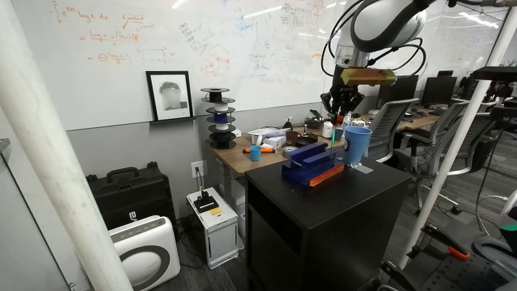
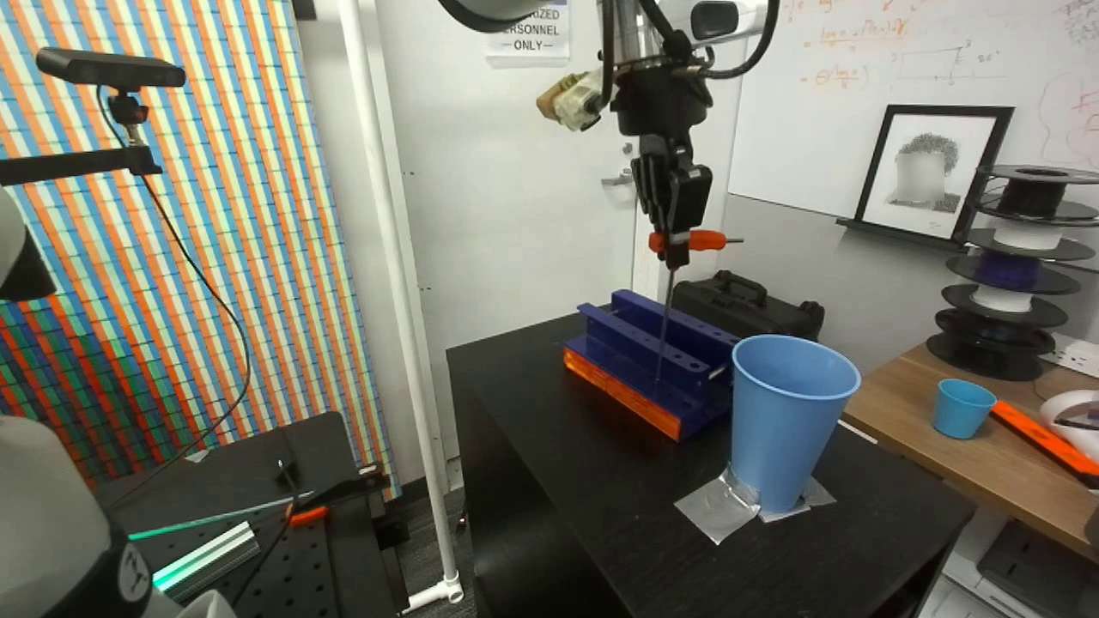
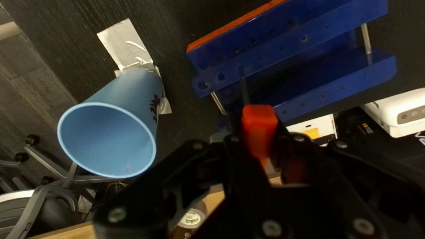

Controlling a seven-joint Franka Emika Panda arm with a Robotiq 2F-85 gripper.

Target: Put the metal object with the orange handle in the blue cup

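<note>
The metal tool's orange handle (image 2: 708,240) lies between the fingertips of my gripper (image 2: 677,247), which is shut on it. Its thin metal shaft points down from the handle, slightly tilted, and its lower end overlaps the dark blue block (image 2: 640,365). I cannot tell whether the tip touches the block or sits in a hole. The wrist view shows the handle (image 3: 260,122) between the fingers. The blue cup (image 2: 790,429) stands upright and apart from the gripper, beside the block; it also shows in the wrist view (image 3: 109,139) and in an exterior view (image 1: 356,145).
The block and cup stand on a black cabinet (image 1: 343,194). Silver tape (image 2: 717,506) holds the cup's base down. A wooden desk (image 1: 238,155) behind carries a smaller blue cup (image 1: 255,153), spools (image 1: 221,119) and clutter. A white pole (image 2: 395,257) rises beside the cabinet.
</note>
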